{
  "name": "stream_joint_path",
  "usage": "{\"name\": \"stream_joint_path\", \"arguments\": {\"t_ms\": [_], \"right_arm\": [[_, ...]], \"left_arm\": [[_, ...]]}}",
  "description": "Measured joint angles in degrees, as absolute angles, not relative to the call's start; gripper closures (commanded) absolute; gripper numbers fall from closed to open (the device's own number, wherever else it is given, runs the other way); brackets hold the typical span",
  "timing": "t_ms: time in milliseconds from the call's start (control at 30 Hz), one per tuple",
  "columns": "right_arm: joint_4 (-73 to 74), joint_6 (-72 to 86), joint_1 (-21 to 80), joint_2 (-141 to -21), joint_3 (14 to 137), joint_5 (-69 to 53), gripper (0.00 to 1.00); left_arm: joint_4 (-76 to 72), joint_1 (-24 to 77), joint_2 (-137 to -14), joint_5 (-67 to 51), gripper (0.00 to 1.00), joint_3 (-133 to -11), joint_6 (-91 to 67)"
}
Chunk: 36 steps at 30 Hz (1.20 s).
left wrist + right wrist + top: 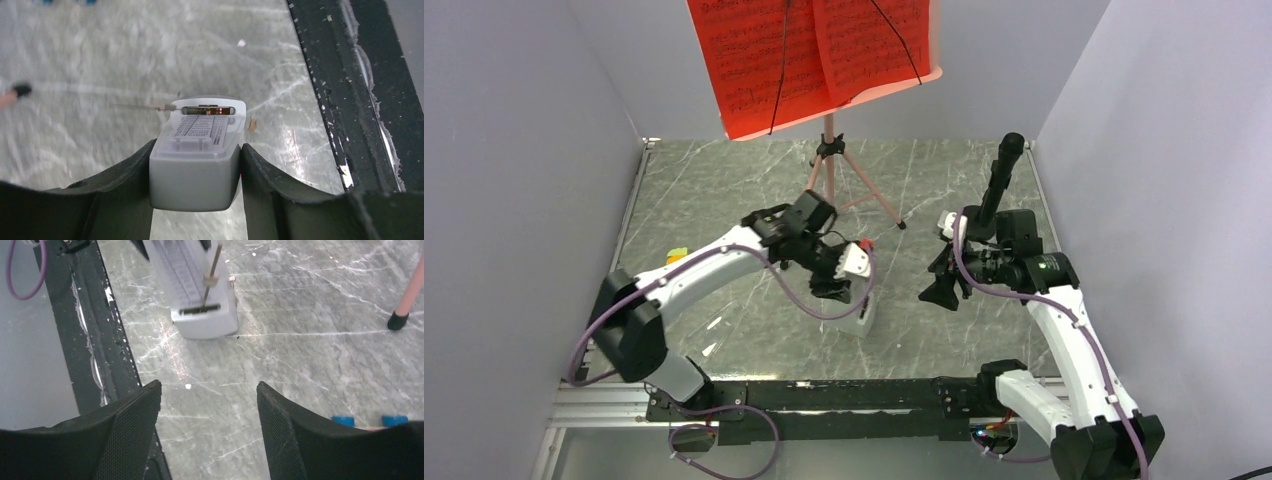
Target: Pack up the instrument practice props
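— Tools first: what do we have on the left tool?

— We see it clamped on the white metronome, one finger pressed to each flank of the casing. It is raised above the tabletop, near the middle.

— Is the metronome lifted?

— We cannot tell. From the right wrist its base appears to sit on the marble, with the pendulum rod showing on its face.

— And the right tool?

— We find it open and empty, fingers apart over bare marble. It points at the metronome and is near it, not touching.

— Where do we place the other props?

— We put the pink music stand at the middle of the far edge, upright on its tripod legs. The red sheet-music pages are spread on its desk, and thin dark wires cross them. Small coloured toy blocks lie towards the left edge, partly hidden behind the left arm.
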<state>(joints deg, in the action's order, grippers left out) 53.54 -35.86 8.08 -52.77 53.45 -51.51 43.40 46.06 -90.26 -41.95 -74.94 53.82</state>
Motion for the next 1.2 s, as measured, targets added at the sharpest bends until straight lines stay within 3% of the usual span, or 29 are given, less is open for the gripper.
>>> {"name": "stream_joint_path", "arguments": {"t_ms": [167, 333, 467, 800, 1200], "right_arm": [[47.66, -38.72, 13.72, -57.80, 51.79, -50.76, 0.40], [43.11, -40.77, 21.80, -65.23, 52.01, -49.50, 0.38], [37.54, -40.18, 25.89, -69.28, 52.64, -48.95, 0.35], [19.33, -32.01, 30.98, -78.72, 53.91, -47.79, 0.41], [15.59, -28.67, 31.68, -86.30, 59.96, -48.16, 0.51]], "left_arm": [[33.87, 39.03, -80.12, -40.64, 0.99, -62.61, 42.96], [25.23, 36.01, -74.30, -40.10, 0.99, -55.20, 35.18], [19.09, 35.18, -73.65, -39.16, 0.99, -52.73, 29.06], [8.12, 31.03, -73.69, -39.22, 0.99, -48.97, 18.59], [8.64, 30.79, -73.69, -41.43, 0.99, -48.58, 24.34]]}}
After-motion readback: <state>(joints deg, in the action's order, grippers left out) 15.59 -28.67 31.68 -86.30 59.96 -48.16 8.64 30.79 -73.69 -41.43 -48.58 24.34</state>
